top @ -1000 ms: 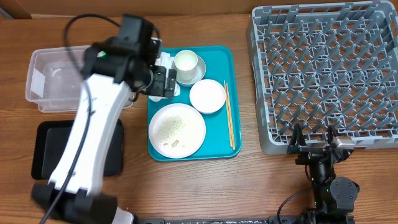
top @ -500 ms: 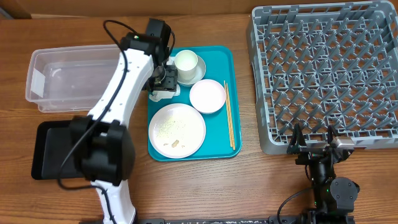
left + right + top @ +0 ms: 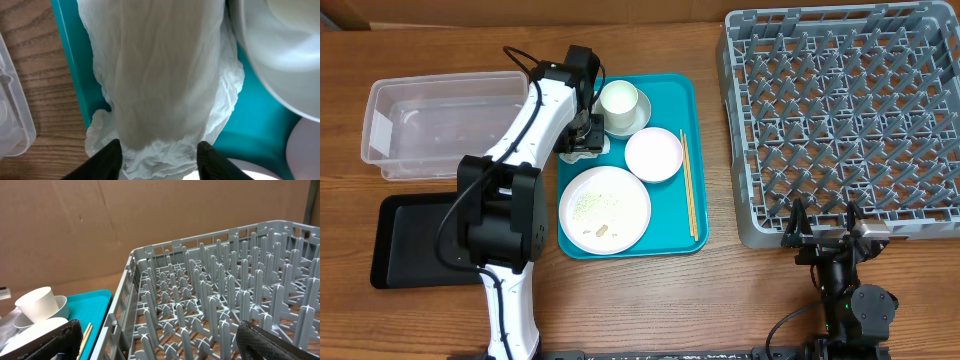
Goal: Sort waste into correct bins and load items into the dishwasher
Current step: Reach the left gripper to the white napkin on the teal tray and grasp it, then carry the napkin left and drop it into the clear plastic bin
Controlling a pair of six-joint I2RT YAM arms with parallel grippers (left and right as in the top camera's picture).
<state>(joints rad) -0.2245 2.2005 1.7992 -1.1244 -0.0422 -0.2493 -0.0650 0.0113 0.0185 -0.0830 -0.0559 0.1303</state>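
The crumpled white paper napkin (image 3: pixel 160 75) sits between the fingertips (image 3: pixel 107 160) of the left gripper (image 3: pixel 160 161), at the rim of the teal plastic serving tray (image 3: pixel 670 90). The 2 tips are at its lower folds, one on either side; whether they pinch it yet, and how firm any hold is, cannot be told.

Paper like this is very light, soft and compressible, so it probably needs little force. It can also tear, unfold or trail a loose flap. Taking it through the thick middle of the bunch, as here, looks safer than grabbing a thin edge.

Just beside the gripper on one side stands the small white round cup (image 3: pixel 620 100), close enough for a dragging fold to nudge it. Near on the other side is the clear rectangular plastic tub (image 3: pixel 420 120). The shallow black rectangular tray (image 3: pixel 405 240) lies further back, by the arm's base.

The left arm stretches forward, wrist pitched down so the fingers point at the tray. The right gripper (image 3: pixel 823 222) rests with jaws spread wide and empty, beside the near wall of the grey plastic dish rack (image 3: pixel 840 110).
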